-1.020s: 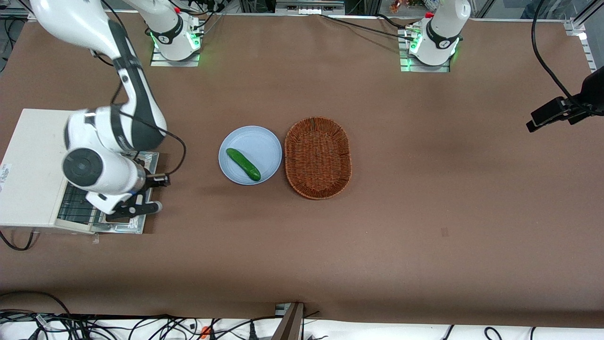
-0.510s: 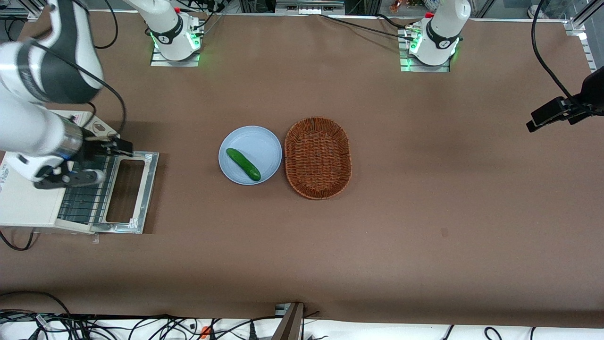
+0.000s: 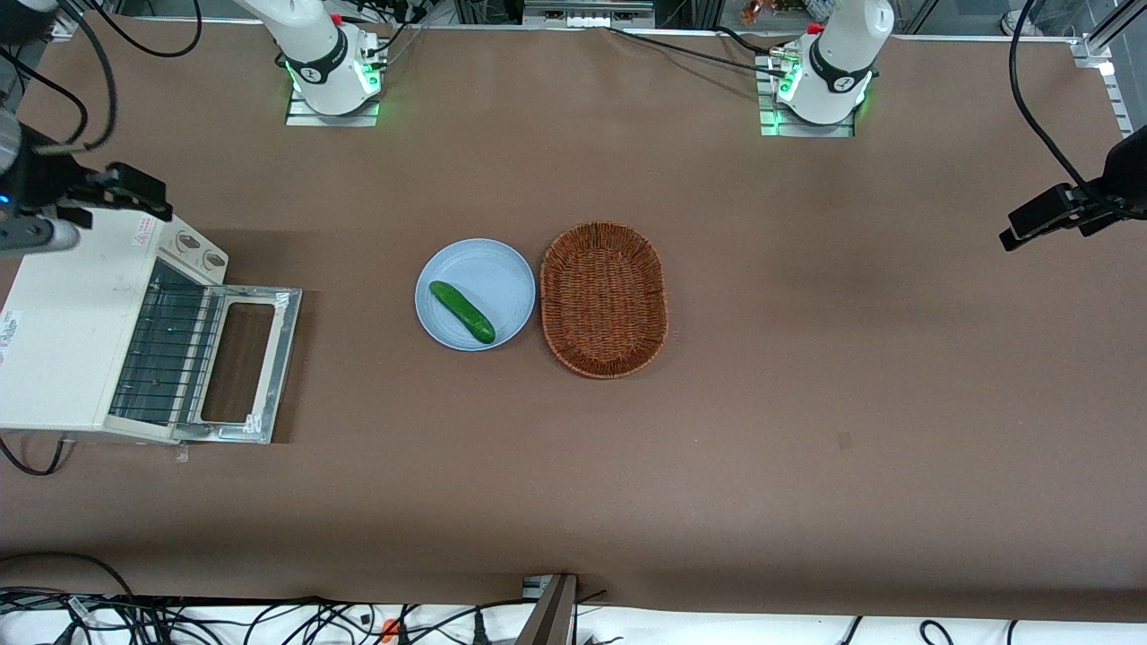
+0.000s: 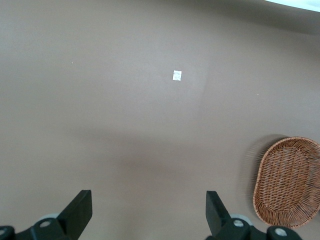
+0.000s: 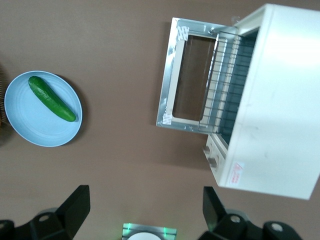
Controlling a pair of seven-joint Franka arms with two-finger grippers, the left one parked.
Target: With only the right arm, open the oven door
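Note:
The off-white toaster oven (image 3: 63,340) stands at the working arm's end of the table. Its oven door (image 3: 237,363) lies folded down flat on the table in front of the oven, showing the wire rack (image 3: 166,349) inside. The right arm's gripper (image 3: 36,235) hangs high above the oven's top, at the edge of the front view, clear of the door. In the right wrist view the gripper (image 5: 145,210) is open and empty, its black fingers (image 5: 77,202) wide apart. That view looks down on the open door (image 5: 187,80) and the oven body (image 5: 280,100).
A light blue plate (image 3: 502,269) holding a green cucumber (image 3: 461,311) sits mid-table, with a brown wicker basket (image 3: 605,300) beside it. The oven's two round knobs (image 3: 202,251) are next to the rack. The working arm's base (image 3: 327,67) stands farther from the camera.
The gripper has left the door's outer edge, risen and moved over the oven toward the table's end. The door stays folded down flat.

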